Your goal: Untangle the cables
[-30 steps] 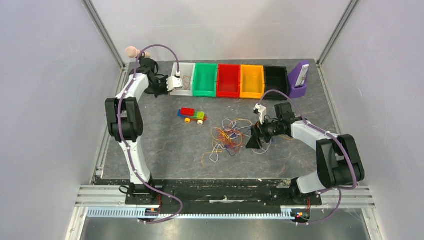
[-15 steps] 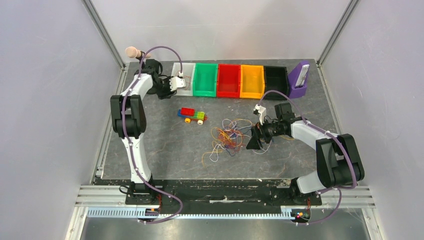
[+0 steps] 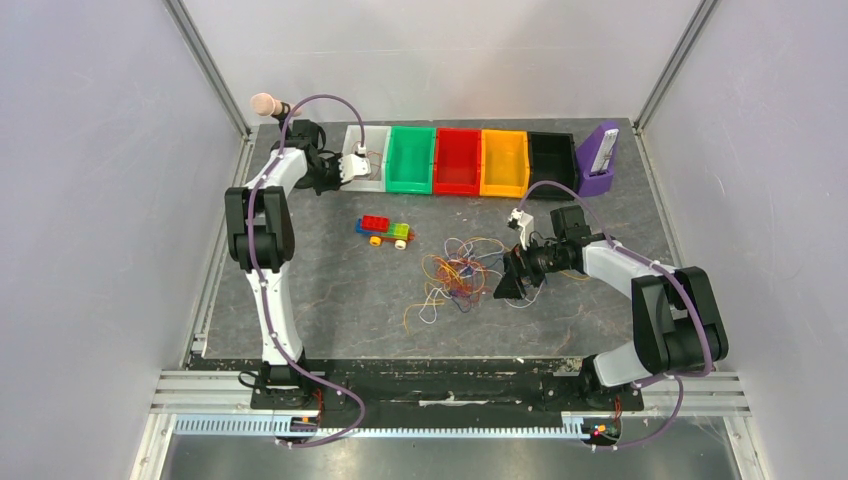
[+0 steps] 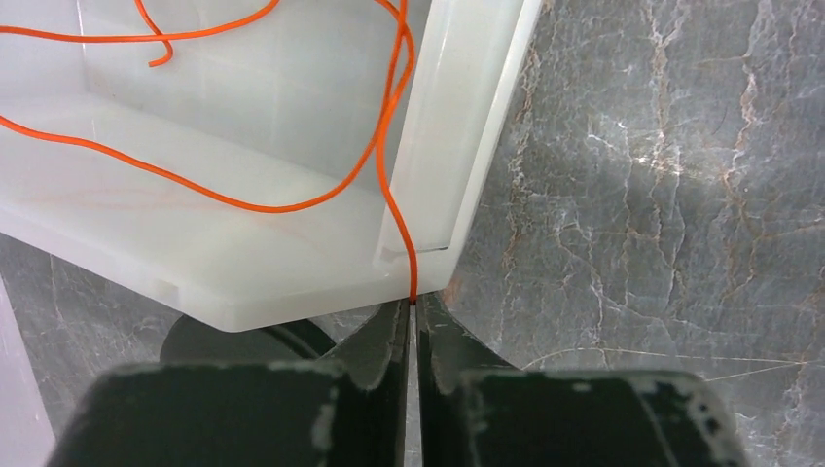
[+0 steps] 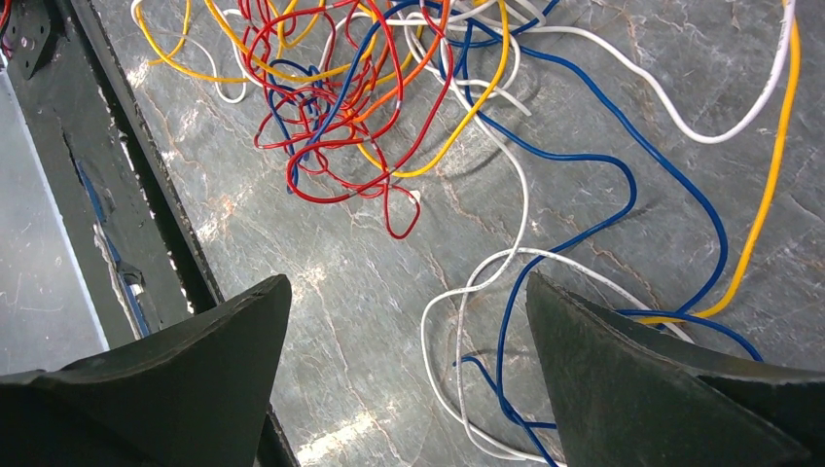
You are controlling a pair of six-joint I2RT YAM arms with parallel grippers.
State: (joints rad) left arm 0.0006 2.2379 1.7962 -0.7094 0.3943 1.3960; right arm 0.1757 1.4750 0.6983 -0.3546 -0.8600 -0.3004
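Note:
The cables lie as a loose tangle of orange, yellow, red, blue and white wires in the middle of the table. My right gripper hovers at the tangle's right edge. In the right wrist view it is open, with white and blue strands on the table between its fingers and the red knot ahead. My left gripper is at the white bin. In the left wrist view it is shut on an orange cable that runs over the bin's wall and loops inside.
Green, red, orange and black bins line the back edge, with a purple holder at the right end. A toy brick car stands left of the tangle. A pink-tipped rod is at the back left corner.
My left arm has shifted slightly back and right, closer to the white bin. The right arm and the tangle have not moved.

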